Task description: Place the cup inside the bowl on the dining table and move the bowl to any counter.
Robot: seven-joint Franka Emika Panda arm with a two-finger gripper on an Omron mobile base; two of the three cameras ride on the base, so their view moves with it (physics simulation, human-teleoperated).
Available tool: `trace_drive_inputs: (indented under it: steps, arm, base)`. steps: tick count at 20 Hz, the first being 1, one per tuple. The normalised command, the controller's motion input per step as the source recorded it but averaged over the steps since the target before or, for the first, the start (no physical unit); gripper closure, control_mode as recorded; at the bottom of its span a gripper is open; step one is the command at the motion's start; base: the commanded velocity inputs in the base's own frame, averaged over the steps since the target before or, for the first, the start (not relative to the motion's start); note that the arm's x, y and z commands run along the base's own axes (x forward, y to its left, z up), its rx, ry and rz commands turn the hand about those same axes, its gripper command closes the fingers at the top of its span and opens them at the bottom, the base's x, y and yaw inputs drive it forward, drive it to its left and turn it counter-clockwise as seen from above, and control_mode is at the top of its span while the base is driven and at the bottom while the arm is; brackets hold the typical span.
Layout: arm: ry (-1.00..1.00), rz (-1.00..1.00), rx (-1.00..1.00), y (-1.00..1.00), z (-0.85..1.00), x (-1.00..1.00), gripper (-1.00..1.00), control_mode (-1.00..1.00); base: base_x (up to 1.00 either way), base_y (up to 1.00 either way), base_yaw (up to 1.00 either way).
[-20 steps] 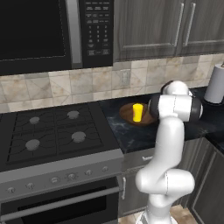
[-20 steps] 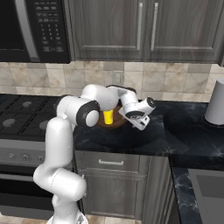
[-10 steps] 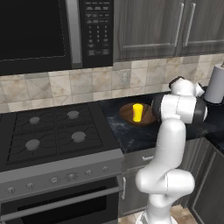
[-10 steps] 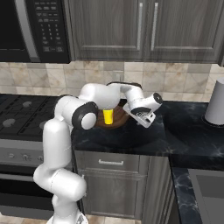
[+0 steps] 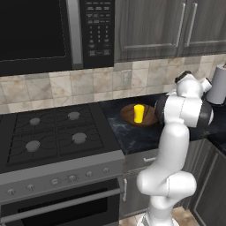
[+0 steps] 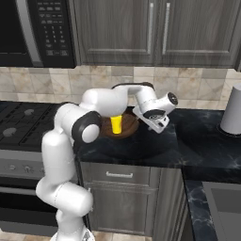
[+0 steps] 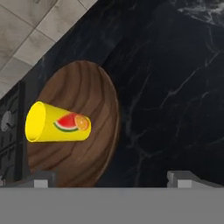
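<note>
So the bowl (image 6: 123, 128) was sitting on the counter (image 6: 188, 141), just right of the stove (image 5: 53, 132), with the cup (image 6: 116, 124) standing upright inside it. In the hand view the cup (image 7: 57, 122) looked tipped sideways, but that was only the camera rolling with the wrist; both base views had it upright. It also wasn't totally plain, there was a little watermelon and orange print on the side.

What changed over the last second: the gripper (image 6: 151, 123) pulled back from the bowl. A second earlier it was right at the bowl's right rim; half a second on it had lifted and swung away, and by this frame it hung beside and above the bowl still close to its right rim. The bowl and cup hadn't budged through any of that.

Fingers (image 7: 183, 178) were spread wide with nothing between them, with the bowl, cup and black stone behind.

My read: that was the release and retreat. Cup in bowl, bowl on a counter, hand off. The task looked basically done, and all that was left was for the arm to get clear without clipping the rim. The paper towel roll further right of the bowl was well out of the way.
</note>
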Motion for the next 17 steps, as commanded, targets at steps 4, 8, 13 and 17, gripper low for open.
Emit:
trace_drive_inputs:
  steps: [4,8,13,17]
  arm:
    - [0.0,0.0,-0.01,0.0,0.18,-0.44,-1.0,-1.0]
    - [0.0,0.0,-0.06,0.0,0.09,-0.48,-1.0,-1.0]
    - [0.0,0.0,-0.05,0.0,0.15,-0.49,-1.0,-1.0]
    - [0.0,0.0,-0.05,0.0,0.22,-0.47,-1.0,-1.0]
  base:
    - [0.0,0.0,0.0]
    - [0.0,0.0,0.0]
    - [0.0,0.0,0.0]
    - [0.0,0.0,0.0]
